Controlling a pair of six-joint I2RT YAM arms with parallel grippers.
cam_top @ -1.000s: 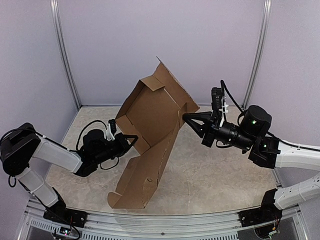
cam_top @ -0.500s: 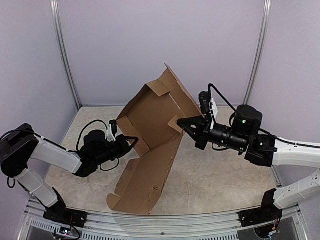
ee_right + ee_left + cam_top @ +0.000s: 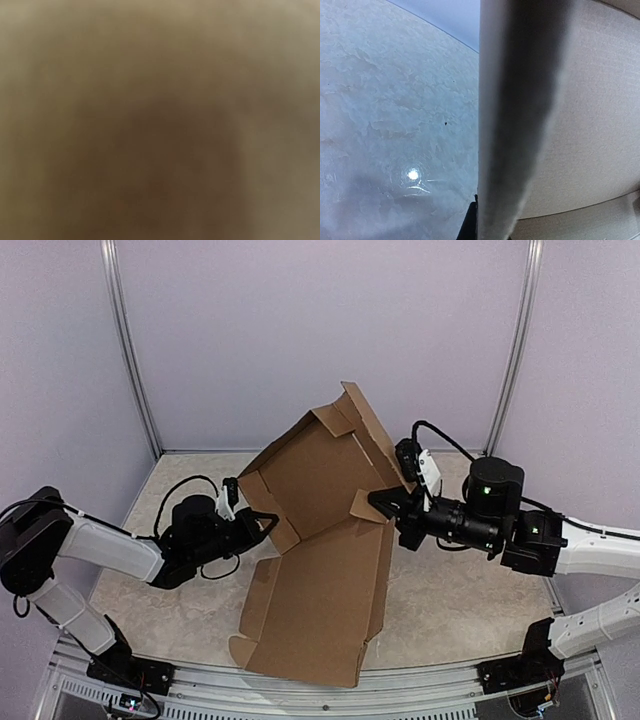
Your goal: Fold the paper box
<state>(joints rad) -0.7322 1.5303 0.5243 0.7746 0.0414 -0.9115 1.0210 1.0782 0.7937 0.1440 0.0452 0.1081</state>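
Cardboard paper box (image 3: pixel 320 540) stands tilted: left gripper (image 3: pixel 264 524) pinches a side flap as anchor, right gripper (image 3: pixel 384 503) pushes the panel, finger spread hidden.

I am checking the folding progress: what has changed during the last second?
The box turned: its lower panel swung to the right and its top corner sank slightly. The right gripper moved a little lower, against the box's right side. The left gripper stayed at the left flap.

No readable text, label, brand or number shows anywhere on the paper box (image 3: pixel 325 540) or arms.
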